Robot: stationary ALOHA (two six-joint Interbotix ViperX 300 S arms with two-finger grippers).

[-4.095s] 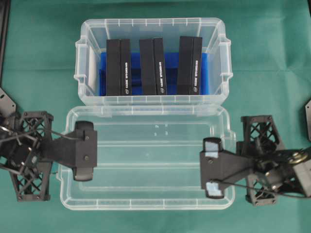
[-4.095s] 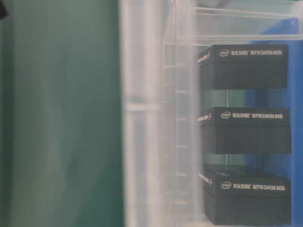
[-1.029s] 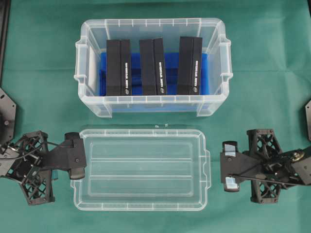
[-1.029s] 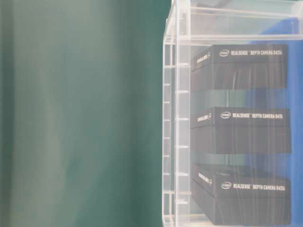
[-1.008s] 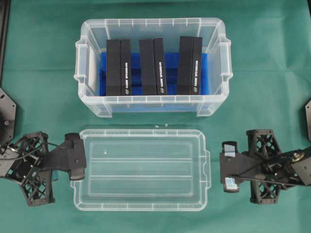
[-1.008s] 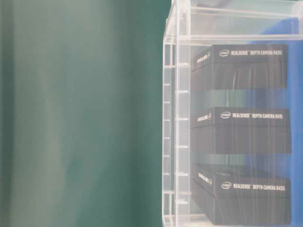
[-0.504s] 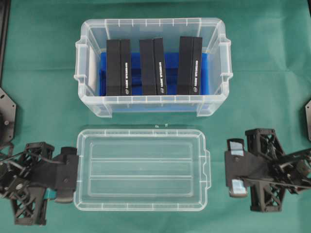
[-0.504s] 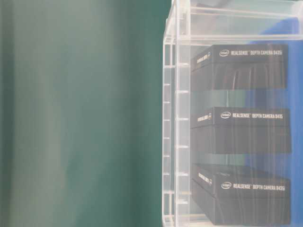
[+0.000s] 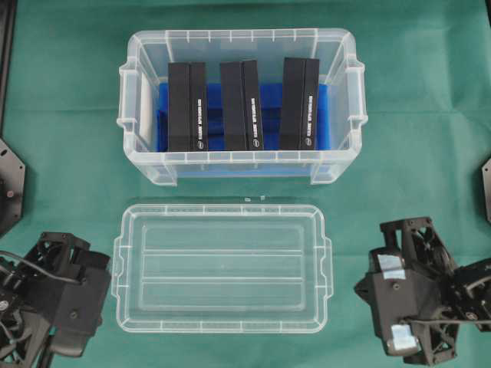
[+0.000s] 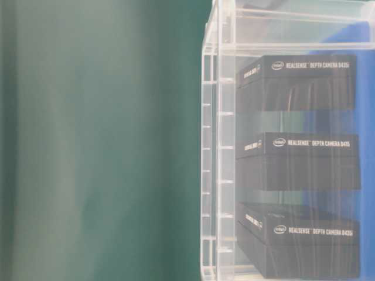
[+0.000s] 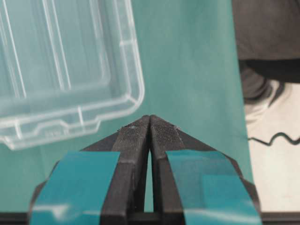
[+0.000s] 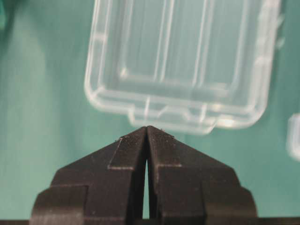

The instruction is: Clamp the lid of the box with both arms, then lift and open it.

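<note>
The lid (image 9: 222, 267) lies flat near the tabletop's front edge, the box (image 9: 239, 45) with 3 cases behind it. Left gripper (image 11: 150, 123) and right gripper (image 12: 146, 131) flank it, jaws pressed together, empty.

The overhead view looks straight down from well above, taking in the box (image 9: 238, 106) at upper centre, the lid (image 9: 222, 267) below it and both arms at the lower corners. The table-level view sits very near the box (image 10: 281, 140), turned sideways, filling its right half with the black cases (image 10: 299, 161). Each wrist view looks out past its own closed fingertips, the left gripper (image 11: 150, 123) and right gripper (image 12: 146, 131), toward the lid (image 11: 65, 65) (image 12: 183, 61), which both share with the overhead view.
</note>
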